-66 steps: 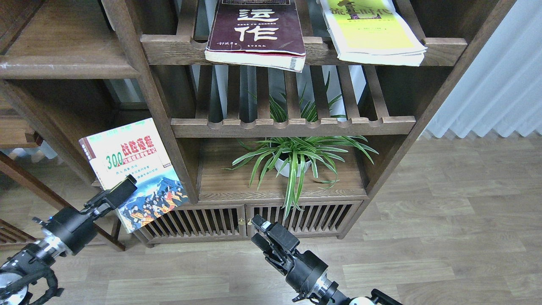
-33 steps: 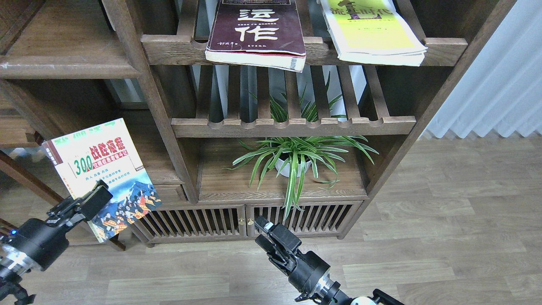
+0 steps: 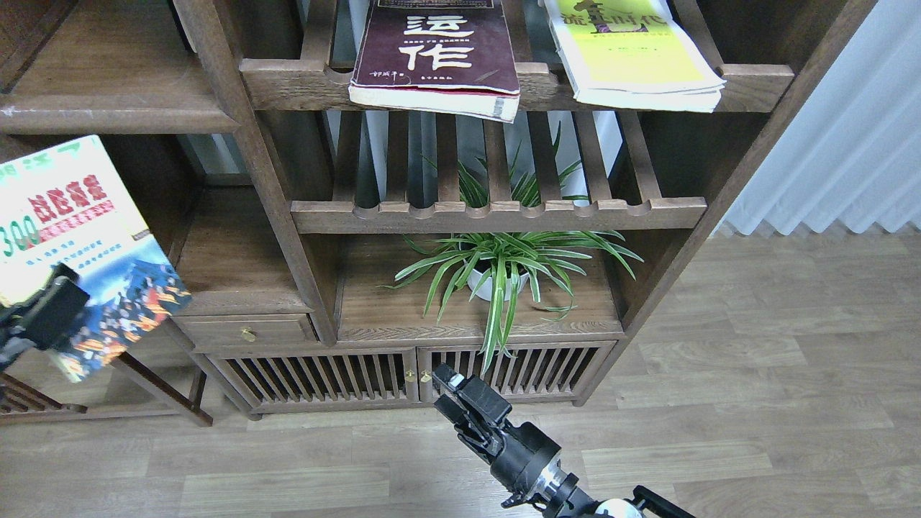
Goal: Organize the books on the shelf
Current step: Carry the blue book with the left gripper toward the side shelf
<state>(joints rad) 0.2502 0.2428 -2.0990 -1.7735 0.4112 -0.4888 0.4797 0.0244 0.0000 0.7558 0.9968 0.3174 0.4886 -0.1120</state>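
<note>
Left hand [image 3: 44,316], at the frame's left edge, grips the lower part of the small white "300" paperback with blue-orange picture [image 3: 75,244], held in the air below the solid dark-brown wooden shelf board [image 3: 108,79]. Right hand [image 3: 460,392]: cannot tell whether open or closed; it carries nothing. Upper slatted rack [image 3: 288,79] carries the maroon paperback with white Chinese characters [image 3: 439,54] and the yellow-green paperback [image 3: 633,61]. Lower compartment holds a green potted plant [image 3: 496,270].

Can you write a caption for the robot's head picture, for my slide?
Left gripper lifts the white "300" book below the dark shelf; two books wait on the rack.
</note>
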